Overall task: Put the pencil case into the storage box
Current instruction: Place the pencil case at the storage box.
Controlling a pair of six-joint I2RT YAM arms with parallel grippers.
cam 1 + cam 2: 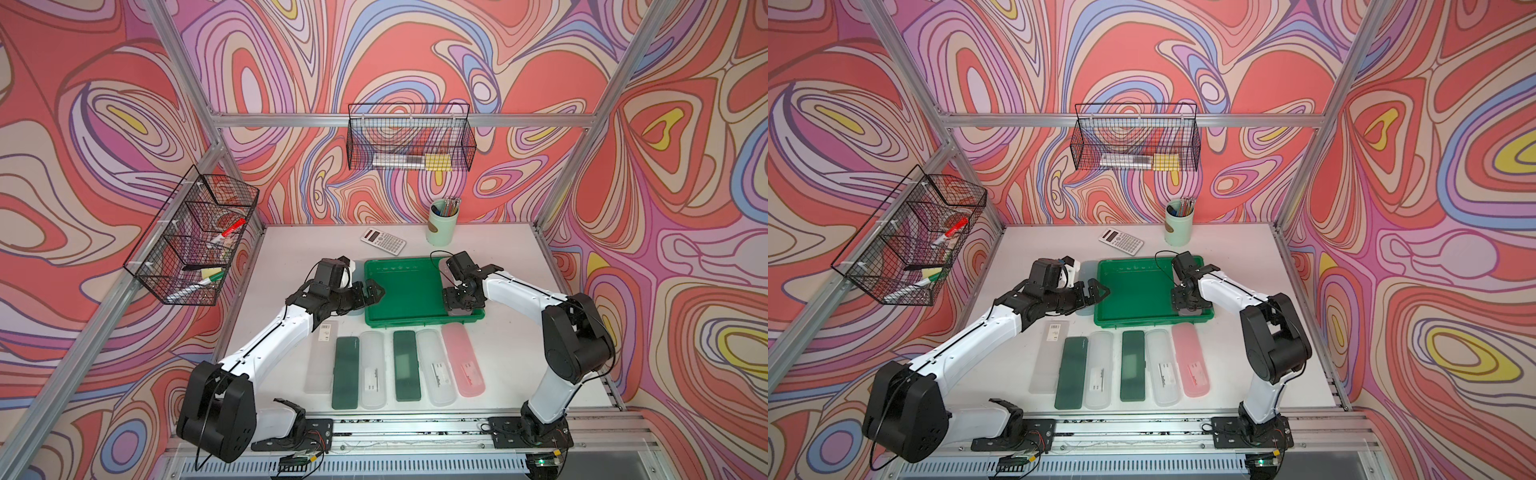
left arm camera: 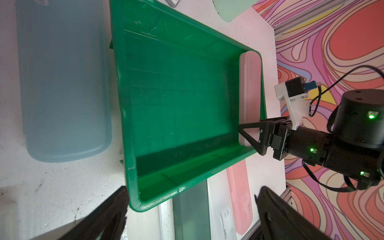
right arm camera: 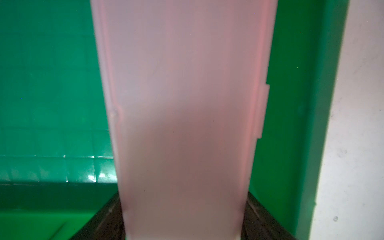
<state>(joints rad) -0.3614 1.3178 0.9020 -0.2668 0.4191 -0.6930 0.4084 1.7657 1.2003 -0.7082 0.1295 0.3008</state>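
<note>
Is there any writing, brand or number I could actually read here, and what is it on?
No text here is legible.
Barcode sticker on the leftmost frosted clear plastic pencil case: too small.
White label in the pink translucent plastic pencil case on the table: blurred.
Flat white calculator, keys: too small.
Pale pink frosted pencil case in the right claw: no print shows.

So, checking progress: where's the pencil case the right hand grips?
The left wrist view shows the pencil case inside the storage box, along its right wall, near end clamped in the right hand.
</note>
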